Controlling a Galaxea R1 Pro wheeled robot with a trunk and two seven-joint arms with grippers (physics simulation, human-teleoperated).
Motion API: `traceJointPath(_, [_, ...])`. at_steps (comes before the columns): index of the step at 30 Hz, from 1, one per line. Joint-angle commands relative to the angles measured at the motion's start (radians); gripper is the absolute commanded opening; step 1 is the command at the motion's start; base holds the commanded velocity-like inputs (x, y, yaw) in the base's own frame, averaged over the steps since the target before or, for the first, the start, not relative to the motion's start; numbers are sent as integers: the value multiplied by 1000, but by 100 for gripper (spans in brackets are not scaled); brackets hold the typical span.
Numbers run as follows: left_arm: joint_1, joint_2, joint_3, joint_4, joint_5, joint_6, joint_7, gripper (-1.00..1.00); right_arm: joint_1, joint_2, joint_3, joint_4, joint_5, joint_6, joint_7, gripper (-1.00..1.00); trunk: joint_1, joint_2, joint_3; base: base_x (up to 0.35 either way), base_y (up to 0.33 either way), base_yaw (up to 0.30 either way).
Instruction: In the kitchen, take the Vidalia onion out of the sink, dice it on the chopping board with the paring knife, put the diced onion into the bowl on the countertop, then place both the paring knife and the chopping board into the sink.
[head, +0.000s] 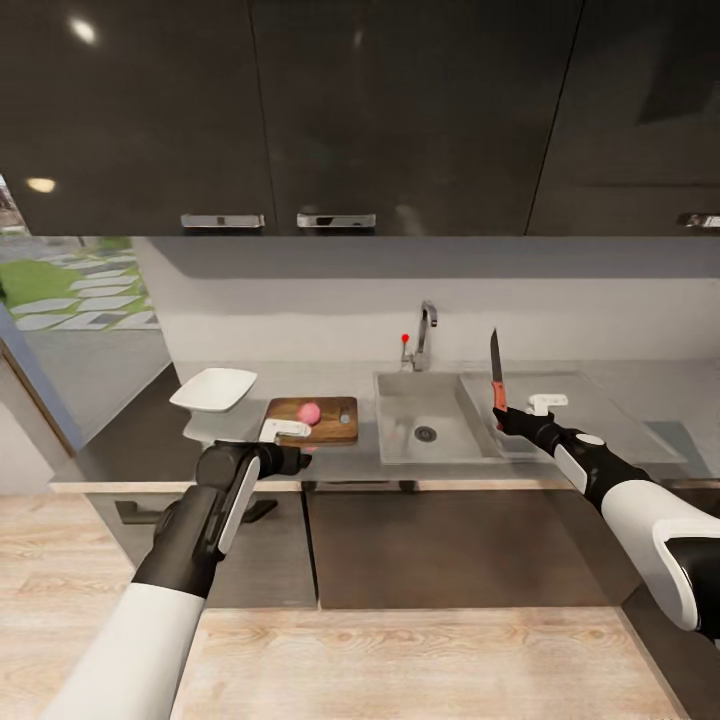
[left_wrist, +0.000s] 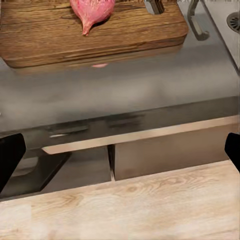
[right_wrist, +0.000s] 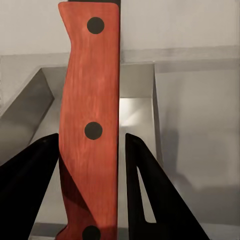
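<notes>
The right hand (head: 503, 412) grips the paring knife (head: 495, 372) upright, blade up, over the sink (head: 440, 430). The left hand (head: 298, 459) hovers open at the tabletop (head: 640, 400) edge, just before the chopping board (head: 325, 420) bearing the Vidalia onion (head: 309, 412).

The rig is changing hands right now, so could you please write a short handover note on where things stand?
Right end effector: shut on the knife, held upright, blade up, above the sink.
Left end effector: open, holding nothing, at the counter edge in front of the board.
Onion: whole, lying on the board, left of the sink.
Bowl: on the countertop left of the board.
Done: onion out of the sink and onto the board, knife picked up.
Left: dice the onion, move it into the bowl, put knife and board in the sink.
</notes>
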Motion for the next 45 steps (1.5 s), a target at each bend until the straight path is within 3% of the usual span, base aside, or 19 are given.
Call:
traceJointPath(1, [-1,0,1,-6,-2,4,-4,100,-1,-1,8,2,-10,-4,2,-100,1,-2,-2,-10,0,0])
traceJointPath(6, [9,3,1,-73,-2,2,-4,100,-1,-2,8,2,-9,-4,2,-100,1,-2,-2,-1,0,0])
traceJointPath(14, [21,44,-1,-86,1,-44,-4,100,-1,-3,7,2,-9,-4,3,-100,1,-2,-2,0,0,0])
traceJointPath(24, [21,59,1,-207,-1,-42,-2,100,-1,-3,8,2,-9,-4,2,-100,1,-2,-2,0,0,0])
traceJointPath(36, [21,62,1,-253,-4,-52,1,100,-1,-4,7,2,-6,-4,1,-100,1,-2,-2,0,0,0])
traceJointPath(42, [21,64,10,-264,-8,-150,6,100,-1,-3,7,2,-5,-4,1,-100,1,-2,-2,0,0,0])
traceJointPath(45, [21,82,64,-264,-8,-195,6,100,-1,-3,7,2,-5,-4,0,-100,1,-2,-2,0,0,0])
